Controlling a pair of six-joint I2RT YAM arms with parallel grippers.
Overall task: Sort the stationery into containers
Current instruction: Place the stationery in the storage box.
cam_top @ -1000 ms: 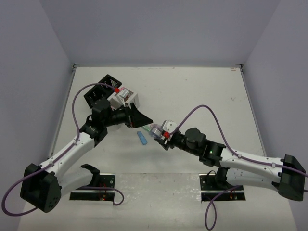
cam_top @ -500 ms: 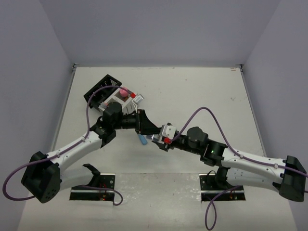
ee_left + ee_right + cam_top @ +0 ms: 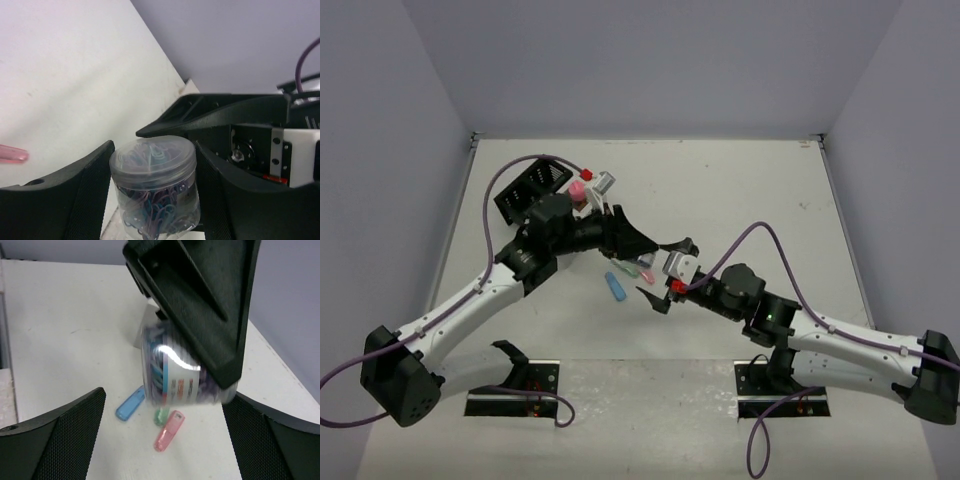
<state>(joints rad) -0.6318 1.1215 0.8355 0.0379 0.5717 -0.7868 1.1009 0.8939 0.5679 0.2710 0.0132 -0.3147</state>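
A clear round plastic jar [image 3: 152, 187] holds a tangle of purple, blue and pink paper clips. Its flat see-through lid faces the left wrist camera, and a printed label wraps its side. The left gripper [image 3: 152, 167] is closed on it, one black finger pressed to each side of the body just below the lid.

The right gripper [image 3: 164, 396] stands wide open. Its two mesh-faced fingers flank the jar on either side, well clear of the plastic and touching nothing. From the right wrist the jar looks tilted, with the left gripper's broad black finger lying across its upper side.

The jar is held up above the middle of the white tabletop [image 3: 740, 190], between the two arms. Its bottom does not touch the surface.

Three short sticks lie flat on the tabletop just near of the jar: a blue one [image 3: 130, 404] to the left, then a green one [image 3: 161, 416] and a pink one [image 3: 168, 430] close together.

A black slatted organiser box [image 3: 525, 190] stands at the far left, well apart from the jar and partly behind the left arm.
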